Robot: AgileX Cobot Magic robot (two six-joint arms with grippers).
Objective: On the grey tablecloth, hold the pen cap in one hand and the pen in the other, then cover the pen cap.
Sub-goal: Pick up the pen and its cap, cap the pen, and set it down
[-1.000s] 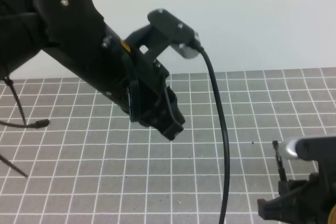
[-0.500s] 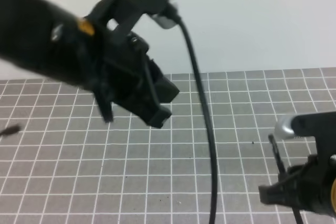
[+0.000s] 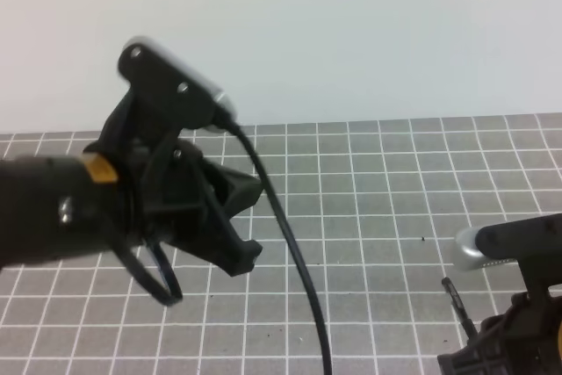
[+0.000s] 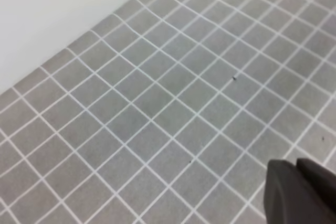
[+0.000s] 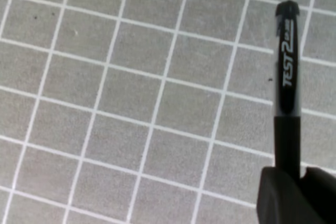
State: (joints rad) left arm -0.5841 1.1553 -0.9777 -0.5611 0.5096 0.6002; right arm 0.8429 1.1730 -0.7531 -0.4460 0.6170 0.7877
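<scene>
Black slim pen (image 5: pixel 286 72) clamped upright in right fingers (image 5: pixel 278 195); left fingers (image 4: pixel 294 192) closed, empty.

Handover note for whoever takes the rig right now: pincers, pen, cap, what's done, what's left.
Left pincer: shut, nothing seen between its fingers, held above the grey tablecloth.
Right pincer: shut on the pen, which sticks out past the fingers and appears lifted off the cloth.
Pen cap: visible on the end of the pen in the right pincer.
Done: pen is gripped.
Left: nothing of the capping; the cap is already on the pen.
</scene>
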